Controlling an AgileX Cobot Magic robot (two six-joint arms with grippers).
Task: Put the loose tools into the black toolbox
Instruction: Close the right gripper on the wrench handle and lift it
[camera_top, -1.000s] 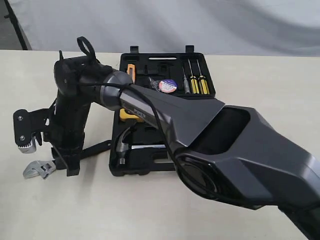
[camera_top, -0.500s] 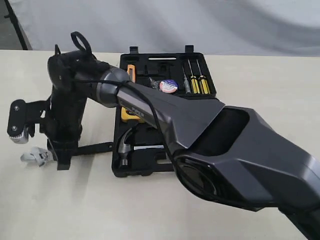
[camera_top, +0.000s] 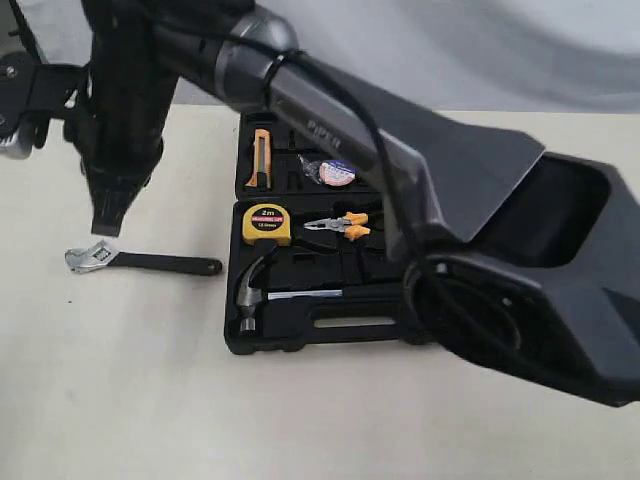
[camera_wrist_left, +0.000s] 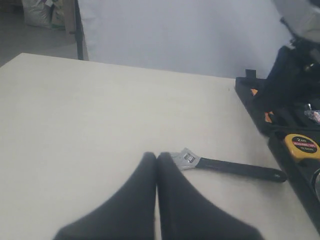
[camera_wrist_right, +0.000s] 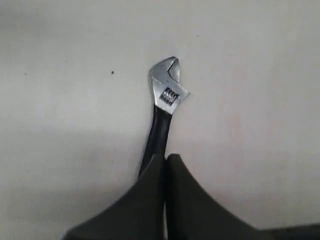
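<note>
The silver adjustable wrench (camera_top: 140, 263) with its black handle lies flat on the table, left of the open black toolbox (camera_top: 300, 345). My right gripper (camera_top: 105, 225) reaches across from the right and hangs shut well above the wrench's head, holding nothing. In the right wrist view the wrench (camera_wrist_right: 165, 100) lies beyond the shut gripper (camera_wrist_right: 166, 156). The steel claw hammer (camera_top: 248, 290) rests in the toolbox's near half, and the clear-wrapped tape roll (camera_top: 336, 172) in its far half. My left gripper (camera_wrist_left: 157, 156) is shut and empty, short of the wrench (camera_wrist_left: 225, 166); the exterior view does not show it.
Inside the toolbox are a yellow tape measure (camera_top: 266, 223), orange-handled pliers (camera_top: 338, 226) and an orange utility knife (camera_top: 261, 157). The right arm's large grey body (camera_top: 480, 250) crosses over the toolbox's right part and hides it.
My right gripper was low at the wrench's handle; it has since risen well above the table. The wrench has shifted farther back and now lies uncovered.
</note>
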